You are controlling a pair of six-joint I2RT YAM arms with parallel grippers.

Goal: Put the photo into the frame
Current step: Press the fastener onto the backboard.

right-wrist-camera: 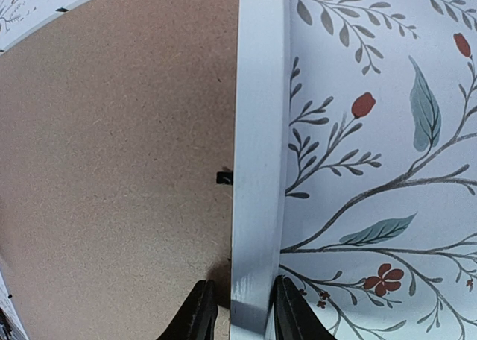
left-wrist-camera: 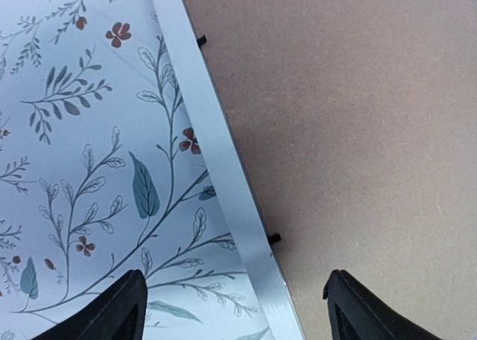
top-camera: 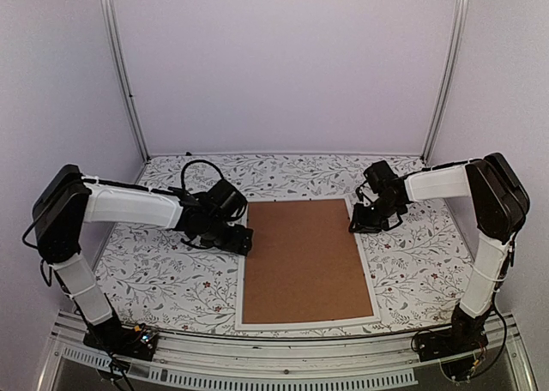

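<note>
The white frame (top-camera: 300, 323) lies flat on the table with a plain brown backing board (top-camera: 304, 258) filling it. The photo is hidden. My left gripper (top-camera: 243, 241) is open and straddles the frame's left rail (left-wrist-camera: 223, 168), one finger (left-wrist-camera: 119, 314) over the tablecloth and the other over the board (left-wrist-camera: 358, 131). My right gripper (top-camera: 356, 224) is partly open around the frame's right rail (right-wrist-camera: 258, 131) near the far end, with its fingertips (right-wrist-camera: 287, 314) on either side of the rail in the right wrist view (right-wrist-camera: 246, 310).
Small black retaining tabs (right-wrist-camera: 223, 177) (left-wrist-camera: 274, 238) stick out from the rails over the board. The floral tablecloth (top-camera: 163, 275) surrounds the frame. Metal uprights (top-camera: 120, 65) and white walls close in the back and sides.
</note>
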